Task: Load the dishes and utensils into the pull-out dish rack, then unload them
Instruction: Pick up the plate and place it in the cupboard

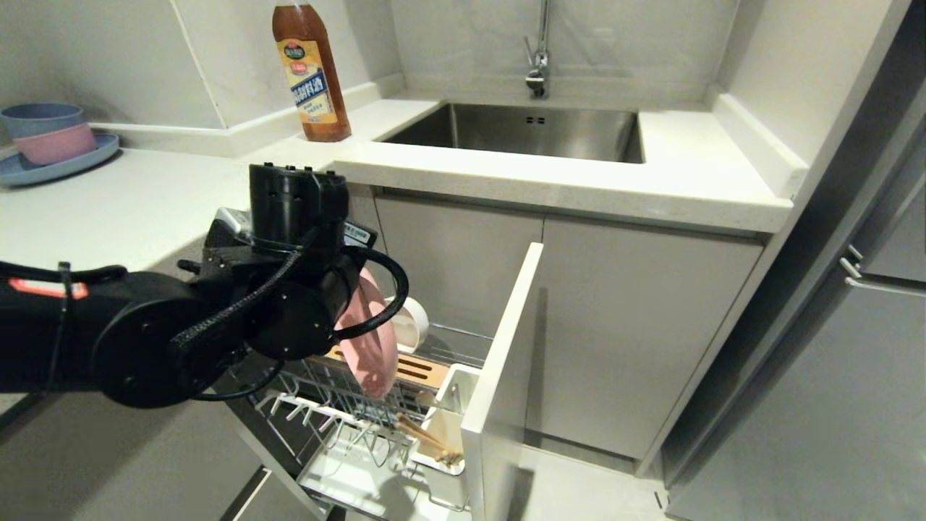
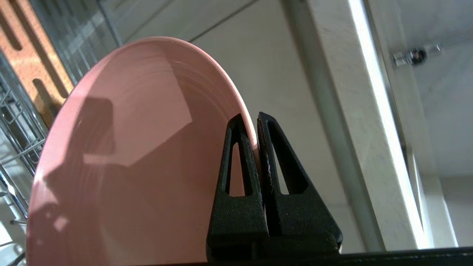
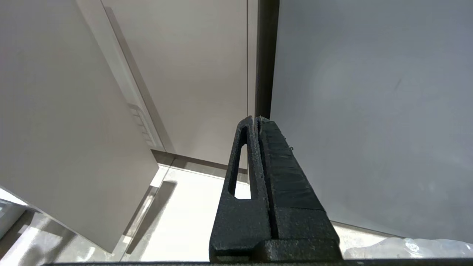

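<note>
Head view showed the left arm reaching in from the left, over the pulled-out dish rack [image 1: 362,427] below the desk [image 1: 550,181]. Its left gripper [image 2: 257,122] was clamped on the rim of the pink plate [image 1: 370,340], which stood on edge above the rack's wire prongs, just in front of the slotted wooden block [image 1: 423,370]. I could not tell whether the plate's lower edge touched the wires. A cream-white bowl [image 1: 409,323] sat on edge right behind the plate. Chopsticks [image 1: 427,438] leaned in the white utensil cup [image 1: 456,405] at the rack's near right corner, beside the tall white front panel [image 1: 506,376]. The right gripper [image 3: 257,123] hung low near the floor by the cabinet doors, its fingers pressed together on nothing.
</note>
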Controlling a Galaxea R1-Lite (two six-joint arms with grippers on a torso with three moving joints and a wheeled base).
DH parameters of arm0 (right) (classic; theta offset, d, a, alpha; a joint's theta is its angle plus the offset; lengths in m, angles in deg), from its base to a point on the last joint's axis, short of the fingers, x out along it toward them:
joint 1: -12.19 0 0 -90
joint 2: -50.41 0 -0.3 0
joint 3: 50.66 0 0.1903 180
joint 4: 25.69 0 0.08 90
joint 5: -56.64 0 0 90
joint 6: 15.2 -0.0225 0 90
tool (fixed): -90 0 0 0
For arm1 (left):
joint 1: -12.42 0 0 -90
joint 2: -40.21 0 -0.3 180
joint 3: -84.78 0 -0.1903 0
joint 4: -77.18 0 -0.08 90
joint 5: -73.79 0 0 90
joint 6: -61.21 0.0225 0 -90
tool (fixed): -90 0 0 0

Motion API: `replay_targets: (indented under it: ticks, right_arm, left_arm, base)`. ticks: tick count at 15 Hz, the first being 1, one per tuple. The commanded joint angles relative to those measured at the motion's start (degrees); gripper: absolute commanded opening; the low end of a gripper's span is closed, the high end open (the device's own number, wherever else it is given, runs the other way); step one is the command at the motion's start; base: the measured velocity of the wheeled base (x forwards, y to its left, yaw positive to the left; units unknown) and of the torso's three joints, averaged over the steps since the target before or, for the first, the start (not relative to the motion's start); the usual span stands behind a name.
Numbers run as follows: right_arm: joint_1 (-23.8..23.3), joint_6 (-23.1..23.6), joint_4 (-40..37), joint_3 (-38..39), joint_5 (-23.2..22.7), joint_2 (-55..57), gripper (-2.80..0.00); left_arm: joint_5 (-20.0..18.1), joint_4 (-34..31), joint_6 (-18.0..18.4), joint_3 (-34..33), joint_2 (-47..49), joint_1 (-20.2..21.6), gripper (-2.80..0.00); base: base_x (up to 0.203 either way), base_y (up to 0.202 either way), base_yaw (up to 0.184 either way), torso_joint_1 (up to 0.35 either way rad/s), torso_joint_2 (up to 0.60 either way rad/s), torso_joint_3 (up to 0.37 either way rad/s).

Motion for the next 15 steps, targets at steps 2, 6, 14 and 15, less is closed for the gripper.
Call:
replay_targets:
  ticks: [2,6,14,15]
  right_arm:
    - [0.0,0.0,0.0,0.2,0.0,0.0,-2.8]
    - [0.1,0.0,0.0,0.1,0.0,0.0,-2.8]
    - [0.0,0.0,0.0,0.2,0.0,0.0,-2.8]
    - [0.0,0.0,0.0,0.2,0.0,0.0,-2.8]
  left_arm:
    - [0.3,0.1,-2.6,0.2,2.2,0.6,-2.8]
    - [1.1,1.3,-5.7,0.1,4.7,1.3,-2.8]
    - [3.9,3.9,-7.0,0.1,8.1,1.4,-2.8]
    - [5.3,3.9,-7.0,0.1,8.4,1.6,-2.8]
  base:
    - [0.0,0.0,0.0,0.0,0.0,0.0]
    - [0.0,0.0,0.0,0.0,0.0,0.0]
    - [0.0,0.0,0.0,0.0,0.0,0.0]
    - [0.0,0.0,0.0,0.0,0.0,0.0]
